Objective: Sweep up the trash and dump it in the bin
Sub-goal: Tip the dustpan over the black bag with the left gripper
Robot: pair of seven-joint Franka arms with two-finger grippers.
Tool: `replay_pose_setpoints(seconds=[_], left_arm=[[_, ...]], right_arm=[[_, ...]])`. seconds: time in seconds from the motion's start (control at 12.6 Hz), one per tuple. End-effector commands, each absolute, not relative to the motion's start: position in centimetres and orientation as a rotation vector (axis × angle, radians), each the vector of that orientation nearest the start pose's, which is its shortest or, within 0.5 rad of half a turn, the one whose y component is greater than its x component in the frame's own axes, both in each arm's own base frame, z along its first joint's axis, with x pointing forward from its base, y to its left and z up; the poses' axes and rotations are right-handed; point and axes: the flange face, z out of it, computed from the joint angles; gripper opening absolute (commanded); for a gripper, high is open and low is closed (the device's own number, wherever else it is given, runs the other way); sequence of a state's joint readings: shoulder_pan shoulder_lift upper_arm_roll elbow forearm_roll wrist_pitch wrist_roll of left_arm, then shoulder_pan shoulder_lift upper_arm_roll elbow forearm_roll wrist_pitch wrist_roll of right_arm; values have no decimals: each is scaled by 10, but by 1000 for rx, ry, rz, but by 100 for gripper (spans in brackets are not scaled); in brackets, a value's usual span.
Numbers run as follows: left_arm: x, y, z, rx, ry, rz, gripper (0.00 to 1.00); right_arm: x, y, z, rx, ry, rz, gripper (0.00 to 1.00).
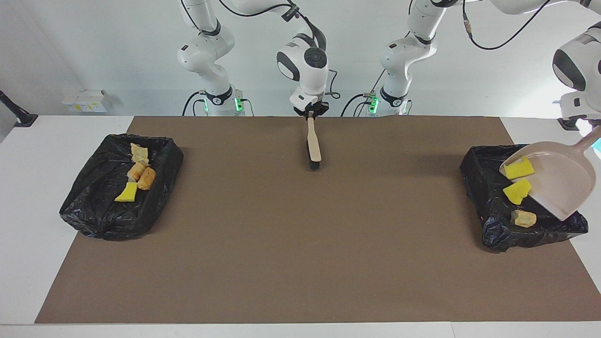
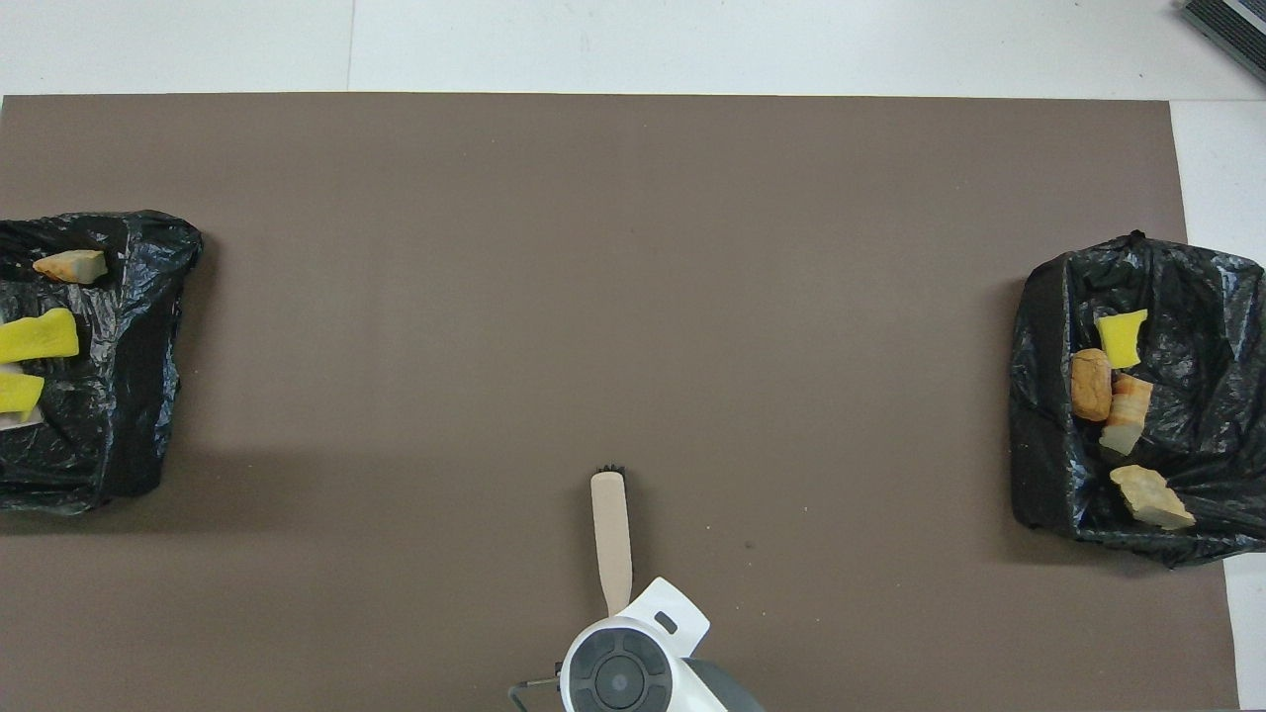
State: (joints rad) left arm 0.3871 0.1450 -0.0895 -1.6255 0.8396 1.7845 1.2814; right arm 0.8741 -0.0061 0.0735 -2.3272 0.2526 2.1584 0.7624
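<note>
My left gripper (image 1: 592, 133), clamped on the tilted dustpan (image 1: 558, 180), spills 3 trash pieces (image 1: 518, 191) below its lip into the bin (image 1: 483, 188); my right gripper (image 1: 311, 114) grips the brush (image 1: 313, 146).

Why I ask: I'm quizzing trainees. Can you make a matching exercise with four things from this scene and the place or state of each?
Things:
1. brush
2. dustpan
3. bread lump
4. right-end bin

Places or states:
A. lies in the left-end bin
B. holds one yellow piece and several brownish ones
C. held by the right gripper, over the mat
D. tilted over the left-end bin

Pairs: 1-C, 2-D, 3-A, 4-B
</note>
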Motion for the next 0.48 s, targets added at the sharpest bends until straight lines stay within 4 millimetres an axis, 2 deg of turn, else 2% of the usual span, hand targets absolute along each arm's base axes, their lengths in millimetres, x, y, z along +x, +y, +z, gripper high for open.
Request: replay_pose_setpoints(seconds=[0.0, 0.24, 0.32, 0.4], left_arm=[[583, 221, 578, -1923, 1372, 784, 0], [594, 209, 605, -1841, 1328, 794, 0], [598, 201, 619, -1794, 1302, 803, 0], [600, 191, 628, -1780, 1287, 800, 0]], right_arm=[[293, 396, 334, -3073, -57, 428, 0], [306, 386, 333, -3026, -63, 464, 0], [309, 383, 335, -3023, -55, 460, 12], [311, 382, 335, -3022, -41, 458, 41]])
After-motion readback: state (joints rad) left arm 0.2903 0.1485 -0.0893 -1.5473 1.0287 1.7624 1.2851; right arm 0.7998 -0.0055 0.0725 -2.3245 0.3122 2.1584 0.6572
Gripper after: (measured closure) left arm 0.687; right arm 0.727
